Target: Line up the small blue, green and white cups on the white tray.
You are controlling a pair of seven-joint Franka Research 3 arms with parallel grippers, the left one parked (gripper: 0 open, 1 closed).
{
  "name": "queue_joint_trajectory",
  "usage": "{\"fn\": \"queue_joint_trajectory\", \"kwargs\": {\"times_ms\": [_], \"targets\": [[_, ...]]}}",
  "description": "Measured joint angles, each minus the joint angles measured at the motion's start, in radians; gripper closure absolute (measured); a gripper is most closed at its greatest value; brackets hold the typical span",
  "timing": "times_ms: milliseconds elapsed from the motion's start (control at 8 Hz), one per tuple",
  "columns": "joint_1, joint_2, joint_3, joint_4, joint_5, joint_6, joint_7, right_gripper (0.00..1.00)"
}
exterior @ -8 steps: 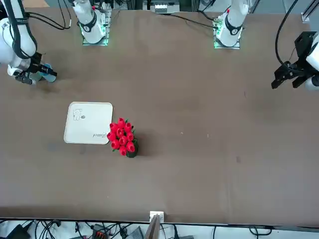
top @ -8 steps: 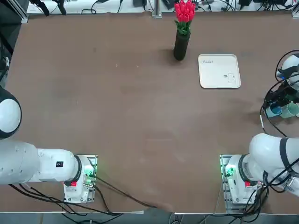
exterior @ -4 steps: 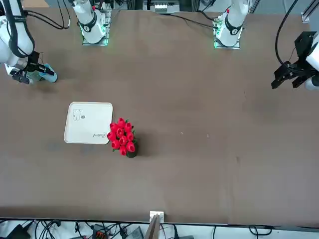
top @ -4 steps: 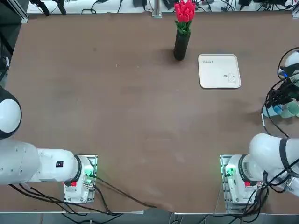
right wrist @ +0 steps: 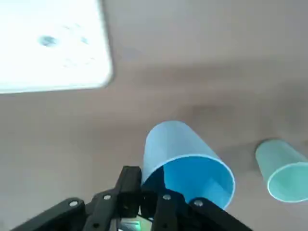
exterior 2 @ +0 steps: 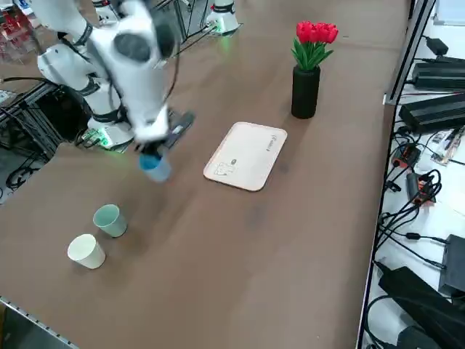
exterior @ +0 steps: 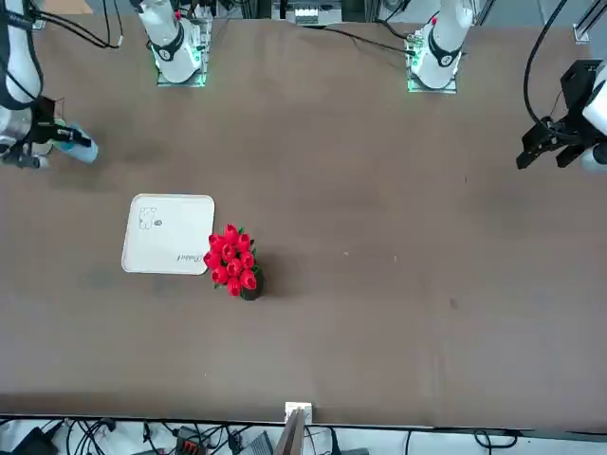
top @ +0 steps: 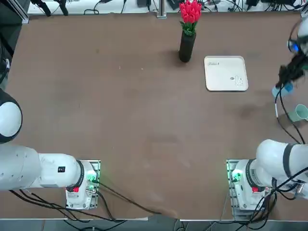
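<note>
My right gripper (right wrist: pixel 148 192) is shut on the rim of the light blue cup (right wrist: pixel 185 166) and holds it tilted above the table. In the right side view the blue cup (exterior 2: pixel 155 166) hangs under the gripper (exterior 2: pixel 158 147), between the other two cups and the white tray (exterior 2: pixel 247 155). The pale green cup (exterior 2: pixel 109 219) and the white cup (exterior 2: pixel 86 251) stand upright on the table near its right edge. From overhead, the blue cup (top: pixel 284 89) is to the right of the tray (top: pixel 226 73), and the green cup (top: pixel 301 111) sits nearer the robot.
A tall black vase with red flowers (top: pixel 186 45) stands just left of the tray, towards the far side. Cables and boxes lie beyond the table's far edge (exterior 2: pixel 429 109). The parked left arm stays at the other side.
The right gripper has risen with the blue cup, carrying it away from the green and white cups towards the far side, closer to the tray's level.
</note>
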Motion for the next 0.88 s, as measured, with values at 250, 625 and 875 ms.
{"fn": "queue_joint_trajectory", "kwargs": {"times_ms": [250, 625, 875], "targets": [[0.182, 0.053, 0.008, 0.124, 0.002, -0.035, 0.045, 0.96], [0.393, 0.223, 0.011, 0.273, 0.002, -0.030, 0.134, 0.96], [0.505, 0.340, 0.011, 0.348, 0.007, -0.004, 0.266, 0.96]]}}
